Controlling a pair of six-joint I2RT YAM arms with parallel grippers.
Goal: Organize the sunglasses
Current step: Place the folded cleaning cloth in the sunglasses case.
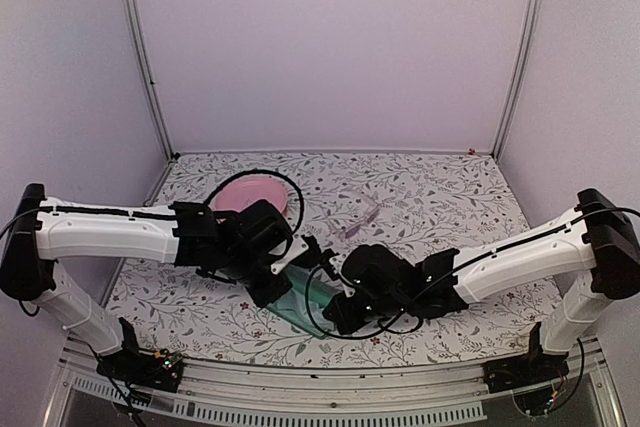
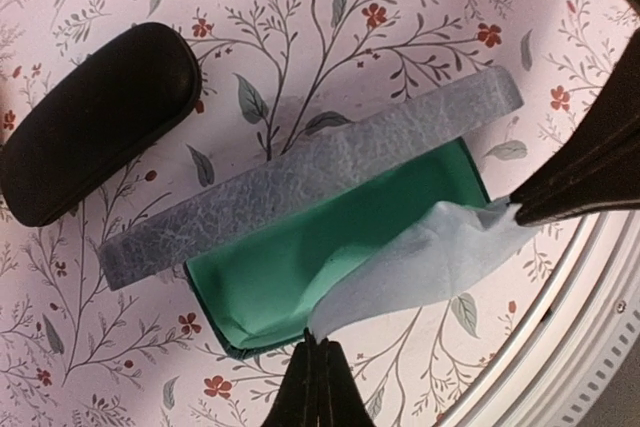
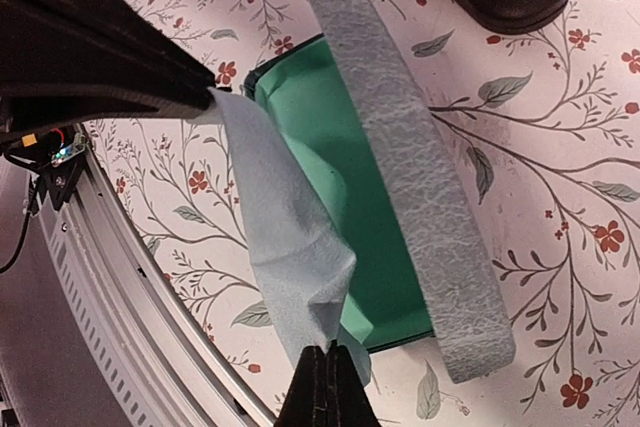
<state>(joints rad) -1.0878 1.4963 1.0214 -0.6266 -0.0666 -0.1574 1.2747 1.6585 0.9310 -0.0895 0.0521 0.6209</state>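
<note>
The left gripper (image 2: 317, 357) and the right gripper (image 3: 325, 362) are each pinched tight on one end of a light blue cloth (image 2: 430, 262), which is held over the open grey-blue rectangular case (image 2: 330, 162). A black oval case (image 2: 95, 122) lies at the open case's 10 o'clock in the left wrist view. In the top view, the pale pink sunglasses (image 1: 362, 215) lie on the floral table (image 1: 450, 197) at its 1 o'clock, apart from it.

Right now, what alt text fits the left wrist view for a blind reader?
A light blue cloth is held between the left fingers and the right fingers, over an open grey-blue case lined green; a black oval case lies nearby.
</note>
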